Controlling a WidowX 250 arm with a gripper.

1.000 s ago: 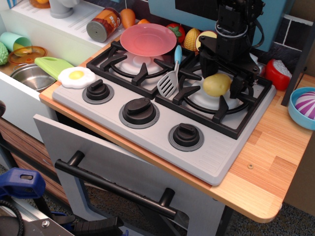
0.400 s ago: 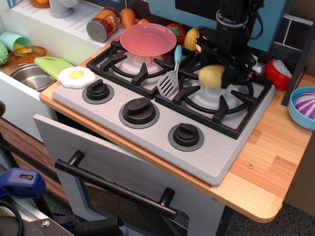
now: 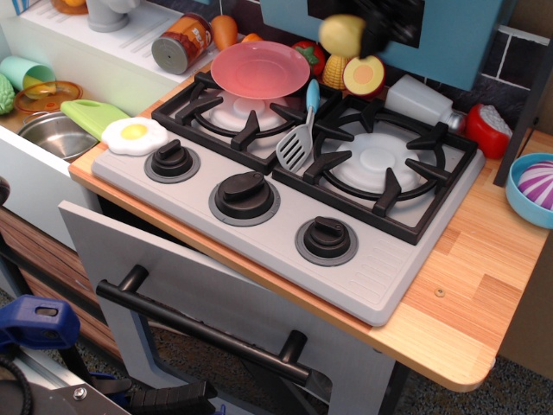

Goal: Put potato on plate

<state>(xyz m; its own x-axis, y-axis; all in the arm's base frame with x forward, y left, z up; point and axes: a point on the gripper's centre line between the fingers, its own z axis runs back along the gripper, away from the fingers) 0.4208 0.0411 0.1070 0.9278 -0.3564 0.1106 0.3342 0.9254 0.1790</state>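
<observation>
The small pale-yellow plastic potato (image 3: 342, 33), a second ago on the right burner, now hangs blurred high near the bench's back edge; the gripper (image 3: 373, 33) beside it is smeared, its jaws unreadable; the round salmon-pink plate (image 3: 259, 69) waits left, so carrying has begun.

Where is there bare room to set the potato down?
The pink plate is bare, bordered by the can and spatula. The right burner is free too. Behind, around the halved fruit, it is crowded.
</observation>
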